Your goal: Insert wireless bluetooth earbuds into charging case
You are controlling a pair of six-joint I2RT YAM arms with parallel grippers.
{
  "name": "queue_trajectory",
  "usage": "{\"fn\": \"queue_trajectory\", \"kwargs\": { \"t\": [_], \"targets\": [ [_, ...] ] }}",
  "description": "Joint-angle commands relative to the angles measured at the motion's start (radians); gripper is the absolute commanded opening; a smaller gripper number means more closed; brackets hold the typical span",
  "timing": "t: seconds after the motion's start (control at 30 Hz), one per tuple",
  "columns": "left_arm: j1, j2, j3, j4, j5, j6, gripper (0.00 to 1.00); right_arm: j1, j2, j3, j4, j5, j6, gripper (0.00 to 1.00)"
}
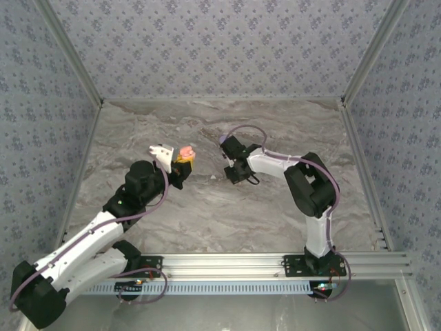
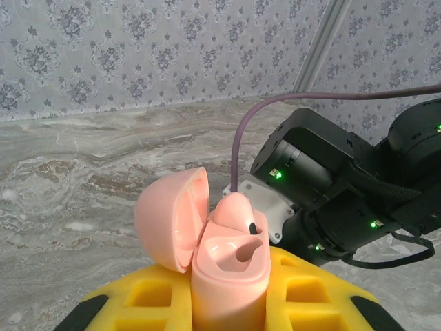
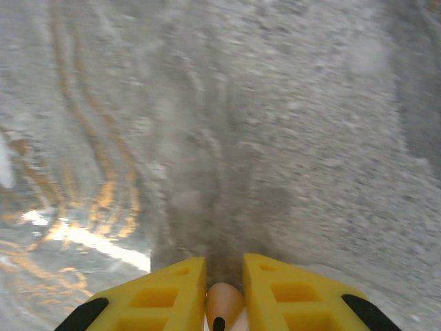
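Observation:
A pale pink charging case (image 2: 227, 276) stands upright between the yellow fingers of my left gripper (image 2: 231, 286), which is shut on it. Its lid (image 2: 169, 217) hangs open to the left. One pale pink earbud (image 2: 236, 209) with a dark tip sits in the far socket, and the near socket (image 2: 231, 249) is hollow. My right gripper (image 3: 224, 265) is opening around a second pale pink earbud (image 3: 224, 303) low over the marble table. From above, the case (image 1: 185, 151) and left gripper (image 1: 182, 160) are left of centre. The right gripper (image 1: 235, 172) is a short way to their right.
The right arm's black wrist (image 2: 331, 186) with its purple cable looms just behind the case. Grey marble tabletop (image 1: 207, 207) lies between patterned walls (image 1: 227, 41). An aluminium rail (image 1: 275, 265) runs along the near edge.

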State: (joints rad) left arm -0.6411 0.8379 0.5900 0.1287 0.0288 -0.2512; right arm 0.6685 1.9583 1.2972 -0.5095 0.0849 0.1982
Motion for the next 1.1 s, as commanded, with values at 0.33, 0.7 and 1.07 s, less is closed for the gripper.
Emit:
{"fn": "queue_trajectory", "kwargs": {
  "t": [0.33, 0.7, 1.07],
  "targets": [
    [0.008, 0.011, 0.019, 0.029, 0.019, 0.003, 0.17, -0.010, -0.015, 0.022, -0.157, 0.028, 0.067, 0.31],
    [0.006, 0.012, 0.016, 0.032, 0.019, 0.001, 0.17, -0.012, 0.038, 0.075, -0.193, 0.007, 0.076, 0.29],
    [0.007, 0.006, 0.011, 0.032, 0.018, 0.001, 0.17, -0.022, 0.058, 0.121, -0.178, -0.052, 0.097, 0.30]
  ]
}}
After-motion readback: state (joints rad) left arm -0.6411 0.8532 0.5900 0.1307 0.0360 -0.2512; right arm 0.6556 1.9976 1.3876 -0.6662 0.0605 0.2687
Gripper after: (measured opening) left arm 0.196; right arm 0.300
